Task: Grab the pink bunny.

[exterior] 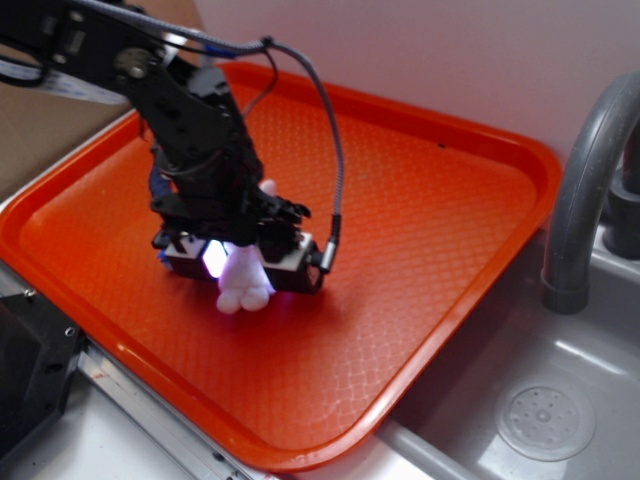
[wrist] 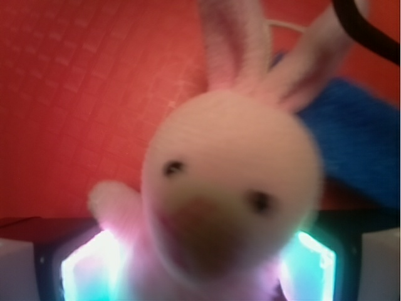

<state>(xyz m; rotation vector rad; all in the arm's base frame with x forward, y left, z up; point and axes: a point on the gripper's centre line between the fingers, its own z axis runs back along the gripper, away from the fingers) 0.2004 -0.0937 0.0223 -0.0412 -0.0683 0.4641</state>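
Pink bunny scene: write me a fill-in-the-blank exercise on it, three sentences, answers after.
1. The pink bunny sits between the fingers of the claw above a tray coloured ____.
2. In the wrist view, the object behind the bunny's ears is coloured ____.
3. Right of the tray stands a grey ____ over the sink.

Missing words: orange; blue; faucet
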